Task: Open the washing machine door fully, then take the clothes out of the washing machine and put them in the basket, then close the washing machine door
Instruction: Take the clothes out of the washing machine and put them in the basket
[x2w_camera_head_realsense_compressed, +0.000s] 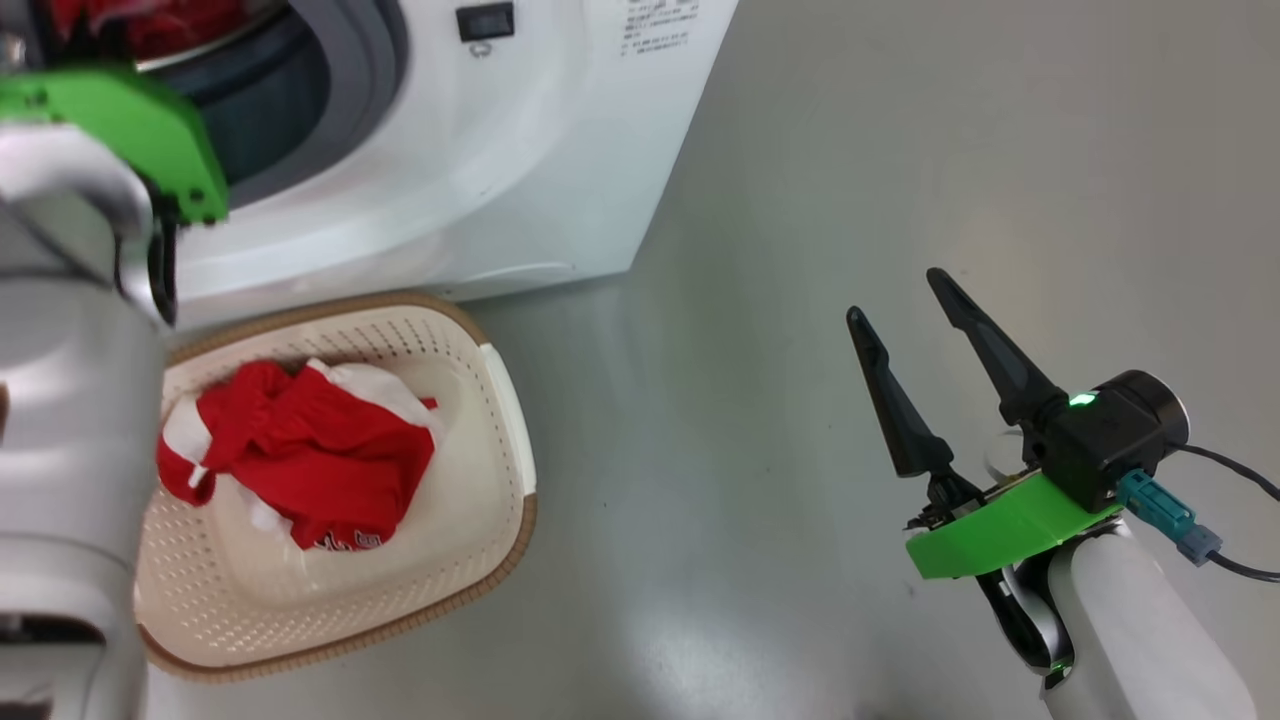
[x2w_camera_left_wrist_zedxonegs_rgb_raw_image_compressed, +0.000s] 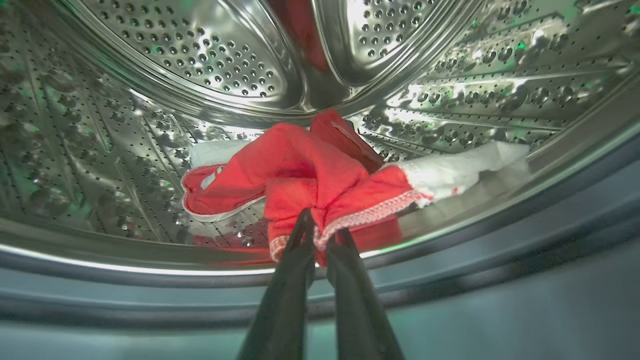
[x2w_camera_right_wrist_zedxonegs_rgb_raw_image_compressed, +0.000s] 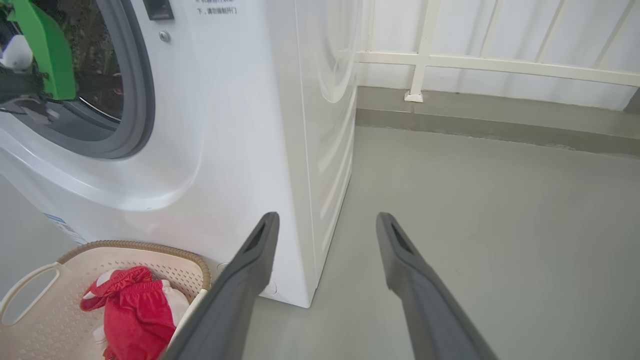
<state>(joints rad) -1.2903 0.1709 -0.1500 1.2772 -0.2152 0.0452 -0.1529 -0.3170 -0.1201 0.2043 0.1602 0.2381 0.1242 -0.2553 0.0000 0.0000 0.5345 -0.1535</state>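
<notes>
Washing machine (x2w_camera_head_realsense_compressed: 480, 150): white front-loader, upright on the floor (x2w_camera_head_realsense_compressed: 900, 150), port open, grey rubber ring (x2w_camera_right_wrist_zedxonegs_rgb_raw_image_compressed: 137, 100) exposed. In the perforated steel drum (x2w_camera_left_wrist_zedxonegs_rgb_raw_image_compressed: 200, 65): one bunched red garment (x2w_camera_left_wrist_zedxonegs_rgb_raw_image_compressed: 310, 170) with white trim, lying on the drum's lower wall near the front lip. Basket (x2w_camera_head_realsense_compressed: 505, 400): cream, perforated, brown rim, on the floor just in front of the machine. Crumpled red-and-white clothes (x2w_camera_head_realsense_compressed: 310, 450) lie inside it.
</notes>
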